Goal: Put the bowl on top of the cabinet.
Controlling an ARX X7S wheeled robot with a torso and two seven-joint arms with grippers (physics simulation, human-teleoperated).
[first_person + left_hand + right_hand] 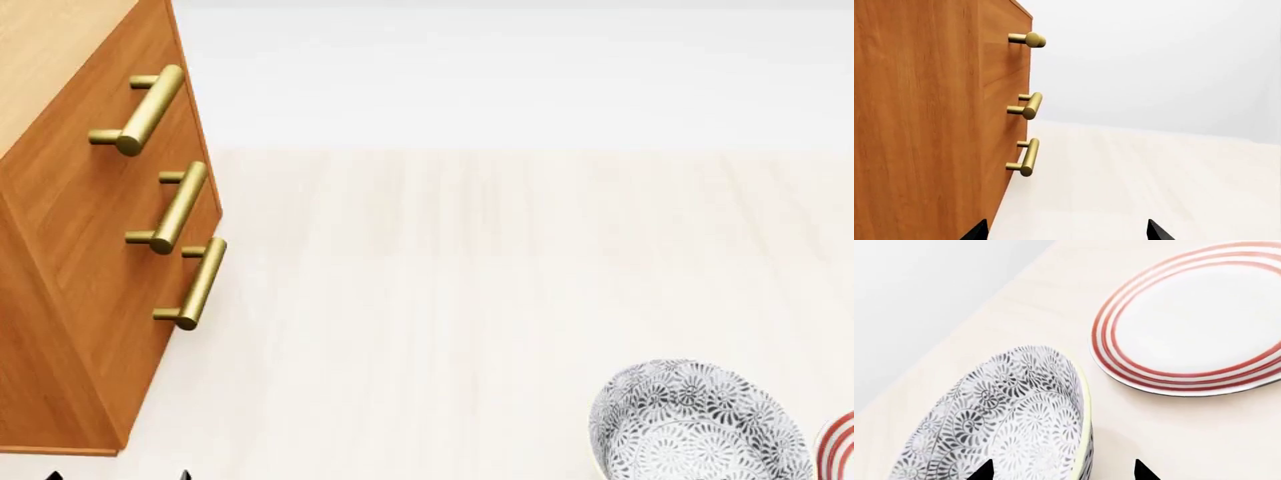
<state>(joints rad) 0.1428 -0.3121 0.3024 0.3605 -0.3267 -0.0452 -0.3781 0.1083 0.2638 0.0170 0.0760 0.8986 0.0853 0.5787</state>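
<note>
The bowl (697, 422), white with a dense grey-black floral pattern, rests on the pale surface at the head view's lower right. In the right wrist view the bowl (1007, 425) fills the near part of the picture, and its pale rim runs between the two dark fingertips of my right gripper (1063, 472), which is open and straddles that rim. The orange-brown cabinet (80, 300) stands at the left with three brass handles (184, 205). My left gripper (1066, 232) is open and empty, close beside the cabinet (921, 125), with one fingertip in front of its side panel.
A flat white plate with red rings (1194, 325) lies right beside the bowl, its edge showing at the head view's right border (841, 445). Pale wooden surface (467, 280) stretches between cabinet and bowl, with a white wall behind it.
</note>
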